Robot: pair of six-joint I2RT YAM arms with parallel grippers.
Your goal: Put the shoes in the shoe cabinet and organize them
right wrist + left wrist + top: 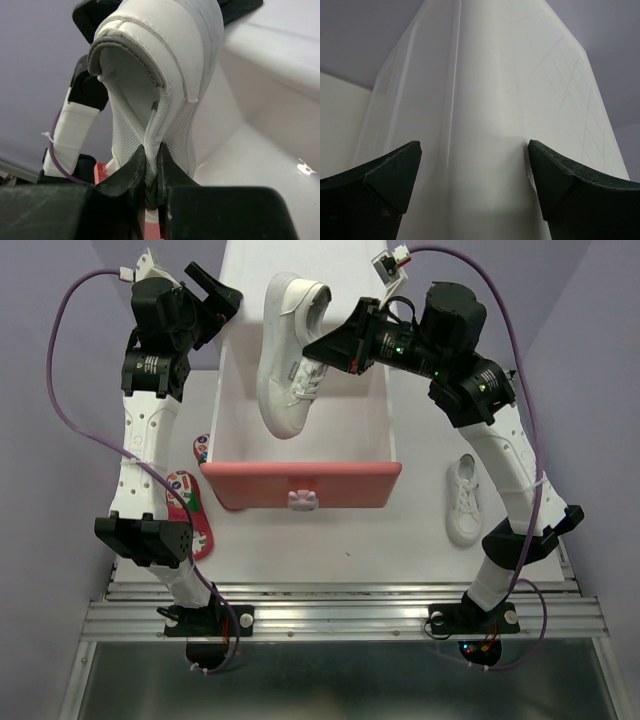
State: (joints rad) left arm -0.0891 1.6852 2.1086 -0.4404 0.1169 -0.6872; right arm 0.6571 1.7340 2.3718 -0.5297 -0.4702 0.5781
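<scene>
Shoe cabinet [290,255] at the table's [350,540] far edge, centre. Drawer [300,485] pulled out toward the near edge. One sneaker [285,350] over the drawer's left half, toe toward the drawer front, pinched from the right by the right gripper [312,352]. It doesn't touch the drawer floor. Second sneaker [465,500] on the table, right of the drawer. Two sandals [190,505] on the table left of the drawer, partly under the left arm. Left gripper [215,290] beside the cabinet's left wall, jaws spread.

Left tool [474,148] wide apart, right tool [151,159] pinched tight.
</scene>
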